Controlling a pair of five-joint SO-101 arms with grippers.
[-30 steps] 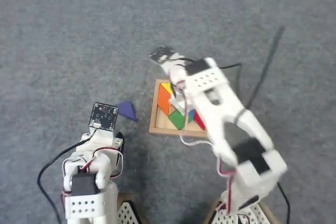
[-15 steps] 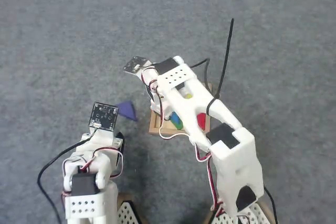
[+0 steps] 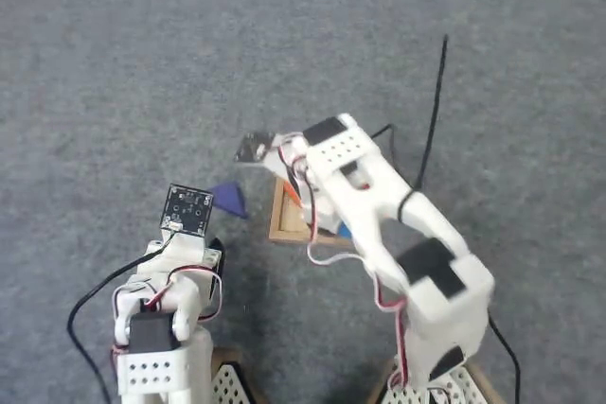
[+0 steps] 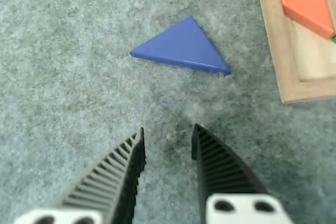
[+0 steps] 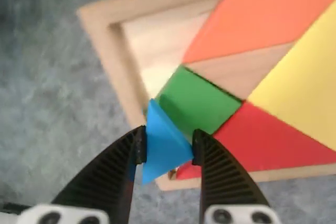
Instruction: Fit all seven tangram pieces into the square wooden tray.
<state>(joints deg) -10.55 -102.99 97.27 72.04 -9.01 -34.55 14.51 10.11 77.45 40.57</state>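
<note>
Light-blue triangle (image 5: 160, 149) pinched in right tool (image 5: 168, 138), over wooden tray (image 5: 100, 22) edge

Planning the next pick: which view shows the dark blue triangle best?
The left wrist view: the dark blue triangle lies whole on the carpet, ahead of the open left end effector and apart from the tray. The high view catches it small, partly behind the left arm's camera board.

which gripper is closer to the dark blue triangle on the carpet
Left. The left gripper sits just short of the dark blue triangle, fingers open, not touching it. The right gripper is over the tray's corner, shut on a light blue piece.
</note>
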